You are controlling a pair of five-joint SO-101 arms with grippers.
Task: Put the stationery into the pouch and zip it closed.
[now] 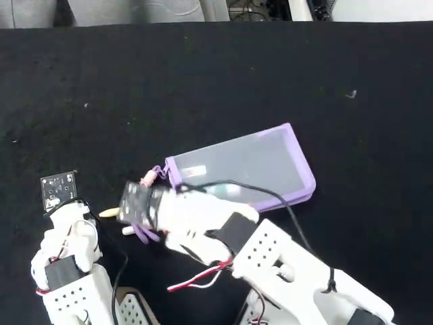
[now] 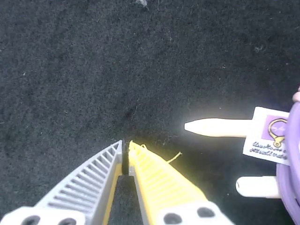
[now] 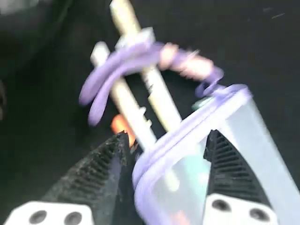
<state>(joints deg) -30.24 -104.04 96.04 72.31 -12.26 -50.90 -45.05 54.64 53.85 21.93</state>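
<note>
On my high feed the pouch [image 1: 250,166], clear with purple edging, lies near the middle of the black table [image 1: 203,81], its long axis running from 8 o'clock to 2 o'clock; the right arm [image 1: 291,264] comes in from 5 o'clock and ends over the pouch's 8 o'clock end; the left arm [image 1: 67,264] sits in the 7 o'clock corner, well apart from the pouch.

Through the right wrist camera I see the right gripper [image 3: 168,136] with its jaws spread wide, one finger on each side of the pouch's purple rim, with gaps on both sides, so it grips nothing; two cream pens [image 3: 140,101] poke out of the pouch's mouth, and a purple strap [image 3: 117,70] loops across them; a pinkish tag [image 3: 187,65] hangs by the pouch's corner.

On the left wrist camera the left gripper [image 2: 126,144] has its grey and yellow fingers pressed tip to tip over bare table, holding nothing; the pens' tips lie nearby, one crossed by a white label [image 2: 272,136].

On the high feed the pen tips show at 8 o'clock of the pouch, just beyond the right arm's wrist.
</note>
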